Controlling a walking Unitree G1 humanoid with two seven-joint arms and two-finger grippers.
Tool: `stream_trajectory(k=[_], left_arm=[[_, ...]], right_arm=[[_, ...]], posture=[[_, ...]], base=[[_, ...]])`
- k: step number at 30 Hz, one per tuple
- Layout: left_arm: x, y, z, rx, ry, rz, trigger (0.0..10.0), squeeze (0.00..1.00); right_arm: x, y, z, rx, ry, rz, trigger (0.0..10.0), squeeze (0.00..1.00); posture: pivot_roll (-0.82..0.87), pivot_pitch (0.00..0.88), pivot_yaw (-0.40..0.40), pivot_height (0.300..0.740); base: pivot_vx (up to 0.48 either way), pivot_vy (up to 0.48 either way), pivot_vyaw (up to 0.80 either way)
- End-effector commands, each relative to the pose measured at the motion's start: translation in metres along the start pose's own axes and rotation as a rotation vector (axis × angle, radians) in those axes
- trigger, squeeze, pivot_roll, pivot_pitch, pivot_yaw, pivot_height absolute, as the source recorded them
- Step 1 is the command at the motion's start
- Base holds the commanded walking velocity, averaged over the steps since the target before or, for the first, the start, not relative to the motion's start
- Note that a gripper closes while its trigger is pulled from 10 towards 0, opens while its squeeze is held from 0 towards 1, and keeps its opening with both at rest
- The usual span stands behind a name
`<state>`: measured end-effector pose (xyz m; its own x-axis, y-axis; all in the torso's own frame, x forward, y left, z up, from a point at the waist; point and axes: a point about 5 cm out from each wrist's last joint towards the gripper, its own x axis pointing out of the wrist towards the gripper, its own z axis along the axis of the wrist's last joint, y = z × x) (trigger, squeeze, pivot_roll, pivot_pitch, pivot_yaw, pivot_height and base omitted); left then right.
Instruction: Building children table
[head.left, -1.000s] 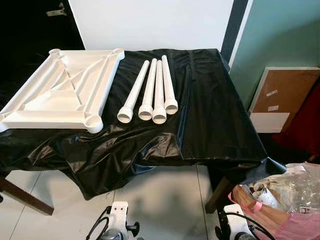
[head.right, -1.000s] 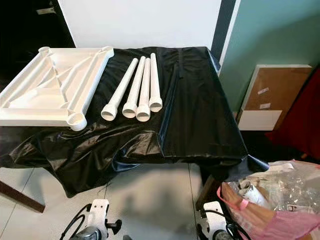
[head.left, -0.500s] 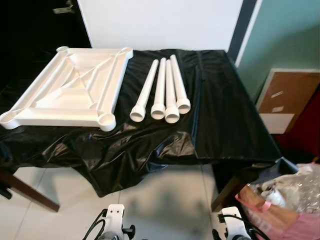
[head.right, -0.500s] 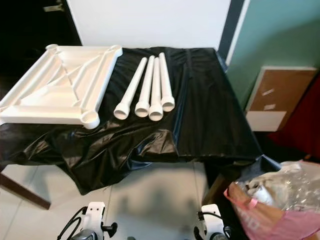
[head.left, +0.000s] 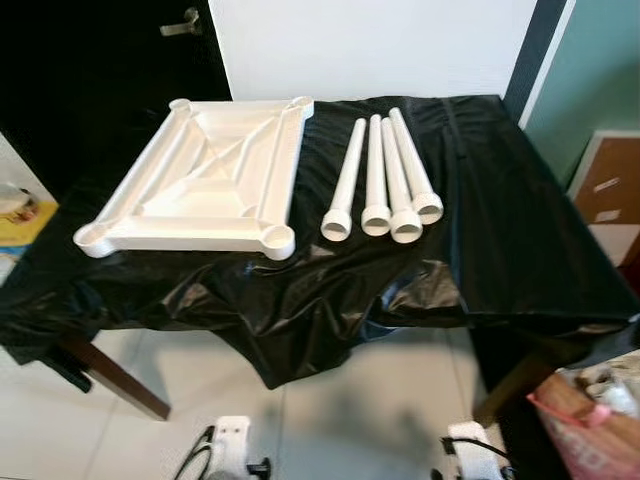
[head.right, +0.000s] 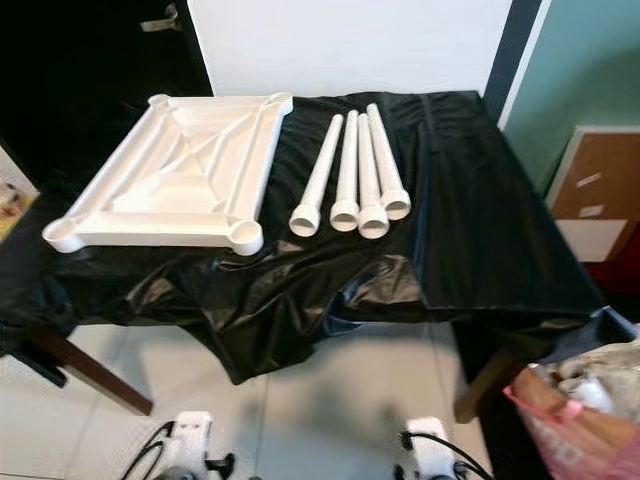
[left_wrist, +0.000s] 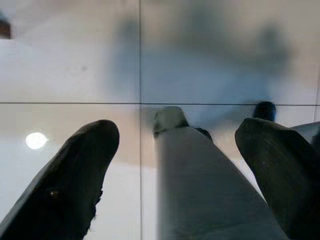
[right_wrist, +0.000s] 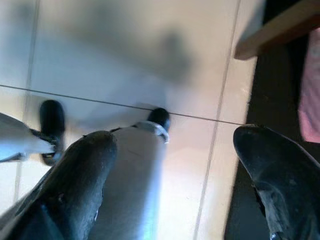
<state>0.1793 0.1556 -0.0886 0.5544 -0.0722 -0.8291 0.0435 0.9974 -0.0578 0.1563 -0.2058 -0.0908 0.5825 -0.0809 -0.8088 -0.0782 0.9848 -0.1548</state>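
Nothing of the assembly appears to be done yet. The white children's table top (head.left: 205, 185) lies upside down on the black-draped tabletop (head.left: 500, 230), its ribbed underside up and its four round corner sockets bare. Just beside it, on the robot's right, the four white legs (head.left: 385, 180) lie loose in a tight row, the leftmost slightly apart, their wider open ends toward the robot. No leg stands in a socket, so all four are left to be picked up, set upright in the corners and seated, and the table then turned over. Both arms hang low in front of the tabletop: the left end effector (left_wrist: 175, 175) and the right end effector (right_wrist: 170, 180) each point down at the tiled floor (left_wrist: 70, 65), fingers spread wide apart and holding nothing.
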Motion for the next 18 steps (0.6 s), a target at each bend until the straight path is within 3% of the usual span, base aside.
stream_trajectory(k=[1,13,18], left_arm=[[-0.0016,0.008,-0.0053,0.01,0.023,0.023,10.0,0.0],[-0.0011,0.0081,-0.0026,0.01,0.017,0.024,10.0,0.0],[-0.0011,0.0085,-0.0015,0.016,0.011,0.026,10.0,0.0]], right_arm=[[0.0001,0.0061,-0.0013,0.009,0.01,0.013,10.0,0.0],[0.0012,0.0109,0.0015,0.009,0.01,0.017,10.0,0.0],[0.0013,0.011,0.0015,0.008,0.013,0.017,10.0,0.0]], posture=[[-0.02,0.0,0.031,0.74],[-0.02,0.0,0.029,0.74],[-0.02,0.0,0.027,0.74]], base=[[0.0,0.319,0.0],[0.0,0.321,0.0],[0.0,0.0,0.0]])
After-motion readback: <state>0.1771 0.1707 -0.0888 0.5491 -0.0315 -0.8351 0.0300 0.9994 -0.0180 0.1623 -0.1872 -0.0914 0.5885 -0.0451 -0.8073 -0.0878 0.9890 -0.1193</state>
